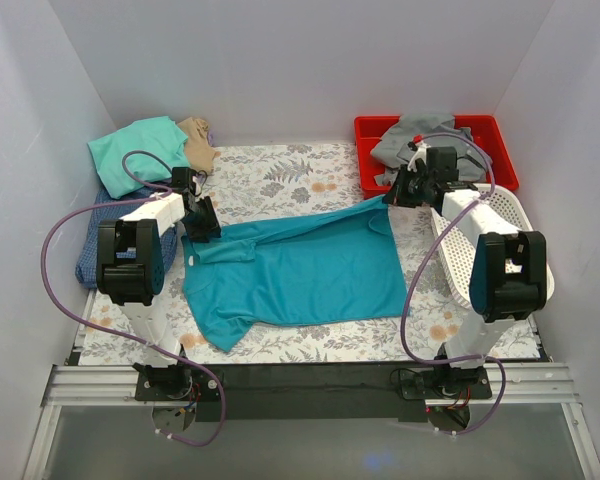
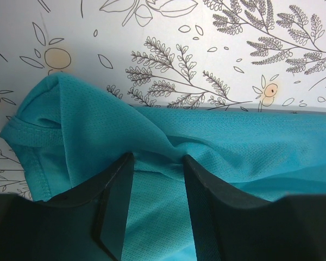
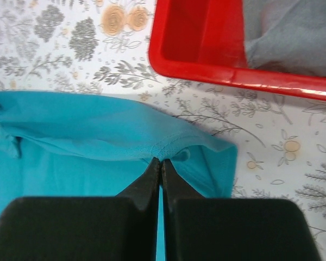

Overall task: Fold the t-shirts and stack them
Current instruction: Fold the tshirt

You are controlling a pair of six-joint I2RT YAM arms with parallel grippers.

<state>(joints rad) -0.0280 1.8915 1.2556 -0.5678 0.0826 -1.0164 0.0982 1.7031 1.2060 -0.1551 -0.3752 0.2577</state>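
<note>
A deep-teal t-shirt (image 1: 300,270) lies spread across the floral table cover, its far edge pulled into a taut ridge between the two grippers. My left gripper (image 1: 202,228) is at the shirt's far left corner. In the left wrist view its jaws (image 2: 156,157) stand apart with a raised fold of the teal cloth (image 2: 98,125) gripped between them. My right gripper (image 1: 392,195) is at the far right corner. In the right wrist view it (image 3: 161,160) is shut on the stitched edge of the teal shirt (image 3: 98,125).
A mint green shirt (image 1: 140,148), a tan one (image 1: 197,140) and a blue mesh basket are at the back left. A red tray (image 1: 495,150) at the back right holds a grey shirt (image 1: 420,138). A white mesh basket (image 1: 460,250) lies along the right side.
</note>
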